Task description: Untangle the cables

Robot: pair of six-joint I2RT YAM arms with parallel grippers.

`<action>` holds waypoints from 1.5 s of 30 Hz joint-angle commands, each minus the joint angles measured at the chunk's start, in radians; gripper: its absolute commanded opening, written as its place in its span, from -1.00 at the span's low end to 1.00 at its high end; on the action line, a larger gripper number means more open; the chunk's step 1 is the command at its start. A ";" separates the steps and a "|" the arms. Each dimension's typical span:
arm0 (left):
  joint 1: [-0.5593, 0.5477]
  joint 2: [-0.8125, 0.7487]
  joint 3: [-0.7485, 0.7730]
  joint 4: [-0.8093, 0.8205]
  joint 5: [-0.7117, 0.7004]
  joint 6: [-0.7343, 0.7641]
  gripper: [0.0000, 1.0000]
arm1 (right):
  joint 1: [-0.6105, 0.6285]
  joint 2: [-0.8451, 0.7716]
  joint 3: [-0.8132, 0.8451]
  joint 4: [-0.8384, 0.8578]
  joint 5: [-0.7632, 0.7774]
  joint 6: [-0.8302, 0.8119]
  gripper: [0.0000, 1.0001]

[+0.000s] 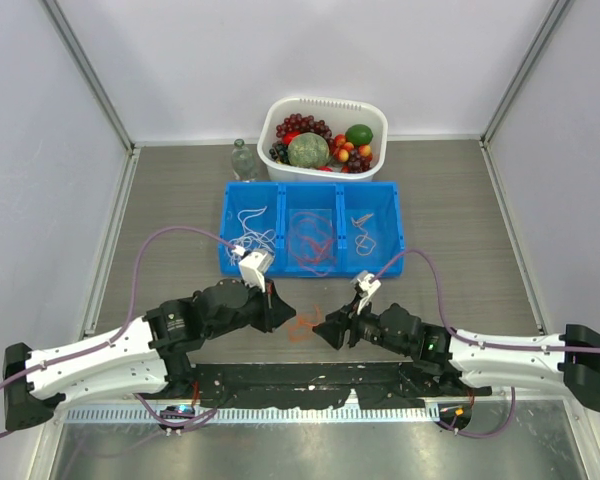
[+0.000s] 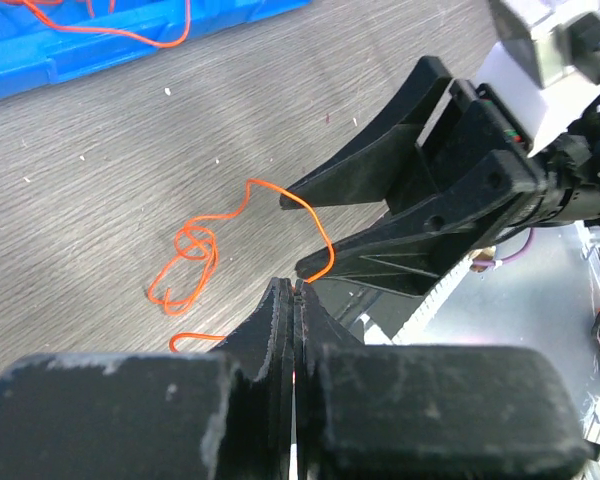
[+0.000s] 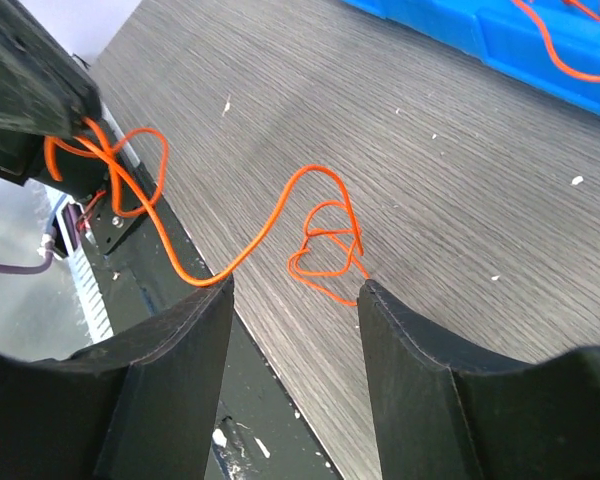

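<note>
On the table (image 1: 460, 220), btw. the 2 arms, lies a curly orange cable (image 1: 302, 328). Left gripper (image 2: 296, 290) pinches it tight. Right gripper (image 3: 297, 288) fingers are apart, w/ the cable by their tips.

Table (image 1: 460, 200): grey wood-grain surface, matt, finely streaked.
Orange cable (image 3: 318, 170): thin smooth sheath, plastic in look, slight sheen.
Tray (image 1: 380, 262): blue plastic, smooth, faintly glossy.
Basket (image 1: 325, 103): white plastic, smooth, slotted rim.
Left pincer (image 2: 293, 290): black matt plastic, edges scuffed grey.
Right pincer (image 3: 295, 290): black matt plastic, finely grained.
</note>
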 commanded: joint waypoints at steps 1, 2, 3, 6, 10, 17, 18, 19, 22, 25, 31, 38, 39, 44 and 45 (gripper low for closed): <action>-0.004 -0.022 0.055 -0.001 -0.013 0.010 -1.00 | 0.005 0.043 0.020 0.076 0.032 -0.013 0.16; -0.003 -0.027 0.058 -0.003 -0.011 0.011 -1.00 | 0.007 0.067 0.020 0.097 0.037 -0.007 0.16; -0.004 -0.028 0.070 -0.015 -0.010 0.016 -1.00 | 0.004 0.078 0.020 0.111 0.058 0.017 0.16; -0.004 -0.025 0.127 -0.069 -0.002 0.039 -1.00 | 0.005 0.155 0.012 0.253 0.057 0.050 0.16; -0.006 -0.034 0.167 -0.092 0.013 0.057 -1.00 | 0.005 0.253 0.063 0.304 0.093 0.058 0.16; -0.004 -0.065 0.187 -0.092 0.026 0.048 -1.00 | 0.005 0.318 0.114 0.324 0.211 0.062 0.17; -0.004 -0.073 0.187 -0.089 0.030 0.047 -1.00 | 0.005 0.316 0.108 0.330 0.237 0.067 0.17; -0.004 -0.082 0.187 -0.078 0.035 0.042 -1.00 | 0.005 0.318 0.104 0.349 0.242 0.065 0.16; -0.004 -0.110 0.188 -0.049 0.056 0.039 -1.00 | 0.005 0.327 0.100 0.393 0.248 0.051 0.11; -0.003 -0.123 0.217 -0.051 0.075 0.057 -1.00 | 0.005 0.350 0.101 0.468 0.229 0.061 0.03; -0.004 -0.134 0.282 -0.055 0.136 0.082 -1.00 | 0.004 0.449 0.143 0.542 0.172 0.076 -0.22; -0.004 -0.200 0.331 -0.060 0.103 0.138 -1.00 | 0.005 0.508 0.178 0.518 0.187 0.073 -0.75; -0.004 -0.212 0.343 -0.063 0.096 0.152 -1.00 | 0.005 0.499 0.167 0.515 0.216 0.073 -0.92; -0.003 -0.278 0.388 -0.071 0.078 0.212 -1.00 | 0.004 0.421 0.112 0.475 0.340 0.093 -0.99; -0.004 -0.292 0.397 -0.072 0.069 0.218 -1.00 | 0.004 0.391 0.100 0.466 0.369 0.091 -0.99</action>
